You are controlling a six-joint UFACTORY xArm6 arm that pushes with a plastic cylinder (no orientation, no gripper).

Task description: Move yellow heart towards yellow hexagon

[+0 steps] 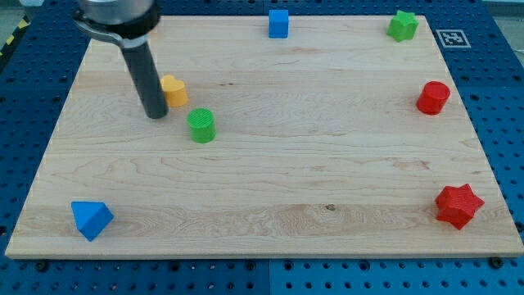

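Note:
One yellow block [174, 89] sits on the wooden board [270, 188] at the upper left. Its left side is hidden behind my rod, but I can tell that it is the heart. My tip [155, 115] rests on the board just left of and slightly below this block, touching or nearly touching it. No second yellow block shows clearly. The arm's dark body covers the board's top left corner.
A green cylinder [201, 125] stands just right of and below my tip. A blue cube [278, 23] is at the top middle and a green star [402, 25] at the top right. A red cylinder [433, 97] is at the right edge, a red star [458, 205] at the bottom right, and a blue triangular block [90, 219] at the bottom left.

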